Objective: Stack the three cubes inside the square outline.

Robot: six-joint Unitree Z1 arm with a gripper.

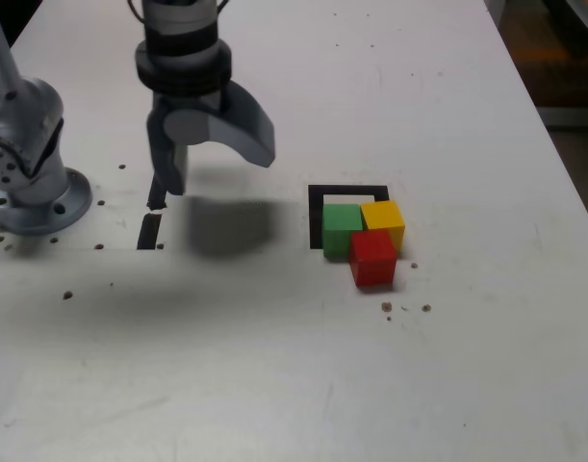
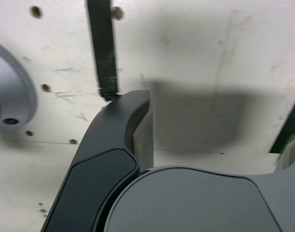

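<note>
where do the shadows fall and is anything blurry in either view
Exterior view: sharp; the open gripper casts a soft dark shadow on the table below it, short of the three cubes. Wrist view: same broad shadow; the close-up gripper body fills the foreground, slightly soft.

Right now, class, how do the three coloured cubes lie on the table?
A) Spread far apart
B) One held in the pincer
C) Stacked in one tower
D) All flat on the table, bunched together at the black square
D: the green cube, yellow cube and red cube all rest on the table, bunched at the black square, while the open pincer holds nothing.
</note>
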